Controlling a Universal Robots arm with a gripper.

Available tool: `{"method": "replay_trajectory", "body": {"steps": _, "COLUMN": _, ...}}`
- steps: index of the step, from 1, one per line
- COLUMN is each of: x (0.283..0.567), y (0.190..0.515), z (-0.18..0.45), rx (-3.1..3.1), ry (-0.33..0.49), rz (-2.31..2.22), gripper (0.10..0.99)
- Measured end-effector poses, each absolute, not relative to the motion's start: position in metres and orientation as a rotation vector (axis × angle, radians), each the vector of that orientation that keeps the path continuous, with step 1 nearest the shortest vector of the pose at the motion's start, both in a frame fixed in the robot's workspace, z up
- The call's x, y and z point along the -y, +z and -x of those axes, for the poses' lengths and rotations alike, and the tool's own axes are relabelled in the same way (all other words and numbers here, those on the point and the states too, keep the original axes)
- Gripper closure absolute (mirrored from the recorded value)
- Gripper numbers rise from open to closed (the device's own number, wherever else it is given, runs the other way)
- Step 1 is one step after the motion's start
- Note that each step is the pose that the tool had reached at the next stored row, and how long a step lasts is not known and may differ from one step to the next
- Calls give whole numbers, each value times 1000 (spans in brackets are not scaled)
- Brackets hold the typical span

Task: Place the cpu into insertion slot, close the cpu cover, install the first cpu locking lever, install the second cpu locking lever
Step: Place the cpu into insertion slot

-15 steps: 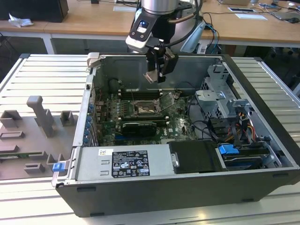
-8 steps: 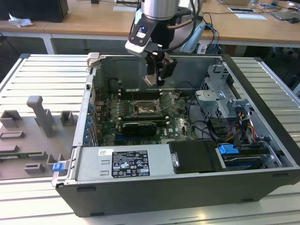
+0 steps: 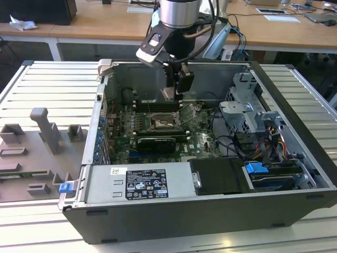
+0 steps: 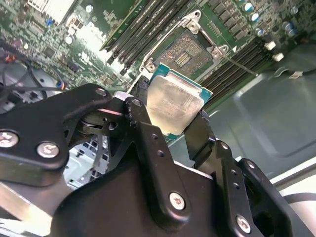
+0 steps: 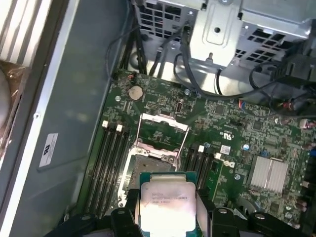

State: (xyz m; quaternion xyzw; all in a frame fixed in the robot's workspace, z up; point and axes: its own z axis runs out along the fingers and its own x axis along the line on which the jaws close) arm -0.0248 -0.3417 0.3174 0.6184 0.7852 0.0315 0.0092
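Observation:
My gripper (image 3: 172, 90) hangs inside the open computer case, shut on the cpu (image 3: 167, 94). In both wrist views the cpu (image 4: 174, 101) (image 5: 165, 200) is a silvery square chip on a green base, pinched at two opposite edges by the black fingers (image 4: 140, 108). It is held in the air above the insertion slot (image 3: 162, 123) (image 5: 148, 163) (image 4: 185, 52), clear of it. The slot's dark centre is bare. The cpu cover (image 5: 164, 129) is swung up and open on its hinge at the slot's right edge in the exterior view.
Long black memory slots (image 5: 106, 158) flank the socket on both sides. A black graphics card (image 3: 156, 143) lies nearer the case front, beside a labelled power supply (image 3: 139, 184). The drive cage (image 3: 247, 113) and cables fill the exterior view's right. Grey fixtures (image 3: 45, 132) stand outside the case.

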Motion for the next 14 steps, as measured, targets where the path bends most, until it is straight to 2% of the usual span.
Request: {"method": "replay_trajectory", "body": {"steps": 14, "x": 340, "y": 297, "z": 33, "rx": -2306, "ry": 90, "rz": -2093, "gripper": 545}}
